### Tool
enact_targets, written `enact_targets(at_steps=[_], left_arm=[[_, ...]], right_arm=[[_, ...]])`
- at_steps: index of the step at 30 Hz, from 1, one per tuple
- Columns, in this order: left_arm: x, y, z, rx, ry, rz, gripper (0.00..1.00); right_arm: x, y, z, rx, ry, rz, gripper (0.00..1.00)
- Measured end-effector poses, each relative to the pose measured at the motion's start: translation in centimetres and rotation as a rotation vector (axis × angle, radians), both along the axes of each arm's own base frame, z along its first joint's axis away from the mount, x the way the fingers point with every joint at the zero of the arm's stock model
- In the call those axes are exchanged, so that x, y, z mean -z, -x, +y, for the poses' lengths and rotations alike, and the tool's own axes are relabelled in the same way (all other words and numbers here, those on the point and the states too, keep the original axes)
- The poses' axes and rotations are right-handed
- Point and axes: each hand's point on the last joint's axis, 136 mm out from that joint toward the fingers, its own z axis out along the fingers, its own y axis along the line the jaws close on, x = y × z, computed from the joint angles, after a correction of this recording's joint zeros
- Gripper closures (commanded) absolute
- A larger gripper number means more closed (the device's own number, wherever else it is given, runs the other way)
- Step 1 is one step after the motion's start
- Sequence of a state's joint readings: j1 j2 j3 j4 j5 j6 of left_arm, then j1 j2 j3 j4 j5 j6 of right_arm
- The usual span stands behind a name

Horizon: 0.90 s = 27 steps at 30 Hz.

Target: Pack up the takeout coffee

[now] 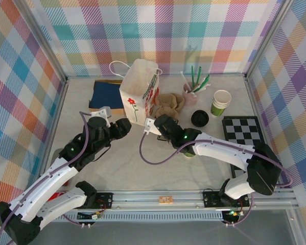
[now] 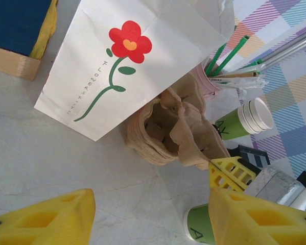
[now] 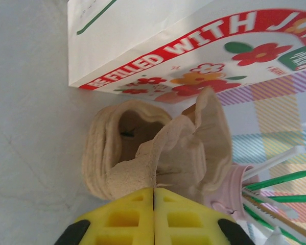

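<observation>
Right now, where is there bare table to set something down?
Bare: the front centre between the left arm and right arm, before the bag; also the back right corner behind the cup. Crowded: right of the bag, with carrier, pink pot, black lid, cup and checkerboard.

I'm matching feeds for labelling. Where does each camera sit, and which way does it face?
Top external: above, behind the arms, looking down on the table; both arms show.
Left wrist: on the left arm, facing the paper bag; left tool open.
Right wrist: on the right arm, facing the cup carrier; right tool shut.
Shared by wrists: bag, carrier, pink pot.
</observation>
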State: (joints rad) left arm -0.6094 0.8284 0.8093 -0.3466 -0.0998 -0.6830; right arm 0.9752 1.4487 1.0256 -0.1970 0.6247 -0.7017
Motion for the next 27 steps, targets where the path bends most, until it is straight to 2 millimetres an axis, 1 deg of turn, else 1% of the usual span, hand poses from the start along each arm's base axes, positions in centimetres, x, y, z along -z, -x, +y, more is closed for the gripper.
enact_targets(at_steps=[2,4,7,12,15,18,20,21,23,25,26,27], left_arm=[[0.2,0.0,0.1,-0.002,-0.002,0.003,0.4],[0.2,0.0,0.2,-0.005,-0.004,0.004,0.4],[0.3,0.0,0.3,-0.011,-0.006,0.003,0.4],[0.6,0.1,0.7,-0.022,-0.015,0.01,0.4],[0.6,0.1,1.0,-0.03,-0.015,0.008,0.4],[0.4,0.1,1.2,-0.034,-0.012,0.002,0.4],[0.1,0.2,1.3,-0.035,-0.009,-0.006,0.4],[0.0,0.2,1.4,-0.036,-0.011,-0.01,0.4],[-0.1,0.4,1.6,-0.034,-0.018,-0.017,0.4],[0.0,0.5,1.7,-0.032,-0.027,-0.013,0.4],[0.1,0.5,1.8,-0.034,-0.031,-0.01,0.4],[0.2,0.5,1.9,-0.036,-0.034,-0.008,0.4]], right_arm=[[0.3,0.2,0.0,0.002,-0.004,0.017,0.86],[0.5,0.4,-0.1,0.003,-0.006,0.031,0.81],[0.9,0.7,-0.1,-0.001,-0.008,0.053,0.7],[1.5,1.2,-0.1,-0.014,0.0,0.09,0.59],[1.6,1.4,0.0,-0.024,0.001,0.11,0.55],[0.9,1.4,0.1,-0.031,-0.011,0.13,0.47],[-0.6,1.3,0.2,-0.04,-0.044,0.142,0.41],[-1.4,1.1,0.1,-0.043,-0.06,0.15,0.4],[-4.0,0.3,-0.5,-0.038,-0.119,0.166,0.36],[-7.0,-1.1,-1.4,-0.026,-0.185,0.176,0.32],[-8.7,-1.9,-2.0,-0.022,-0.219,0.176,0.31],[-9.8,-2.4,-2.5,-0.022,-0.238,0.178,0.31]])
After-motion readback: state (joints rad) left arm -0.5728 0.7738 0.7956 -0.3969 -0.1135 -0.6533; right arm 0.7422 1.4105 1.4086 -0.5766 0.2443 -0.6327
